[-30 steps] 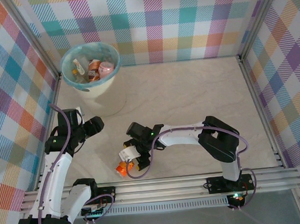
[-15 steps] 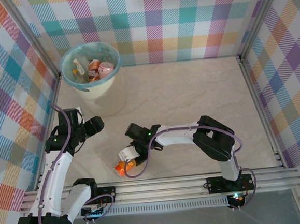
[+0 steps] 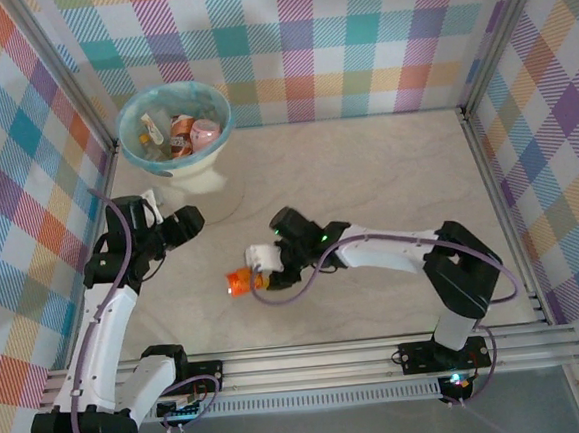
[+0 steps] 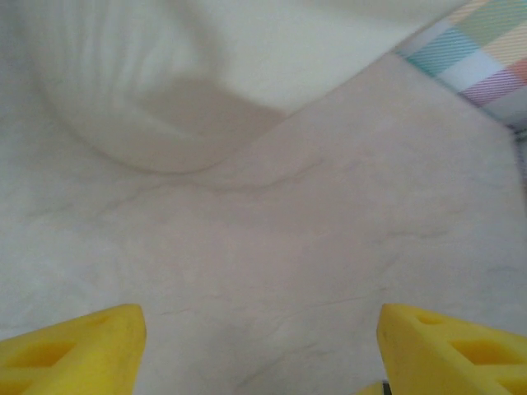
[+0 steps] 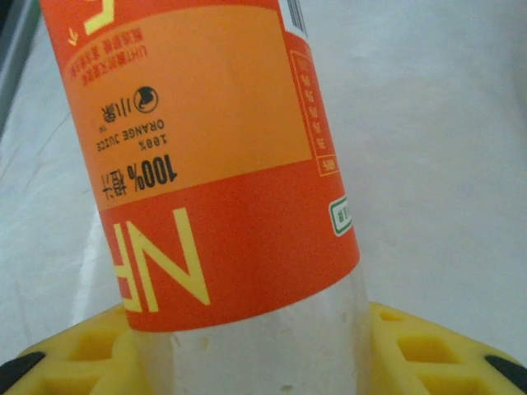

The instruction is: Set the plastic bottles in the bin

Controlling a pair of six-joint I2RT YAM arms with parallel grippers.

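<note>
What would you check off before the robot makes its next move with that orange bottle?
1. Right fingers shut on the orange juice bottle: ok.
2. Bottle lifted clear of the table: cannot tell.
3. Bin upright, mouth open: ok.
4. Room in bin: ok, the bottles inside lie below the rim.
5. Way to the bin free: cannot tell; the left fingers, open and empty, hang near its base.

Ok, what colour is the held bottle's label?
Orange and red bands on the bottle; clearest in right wrist view.
</note>
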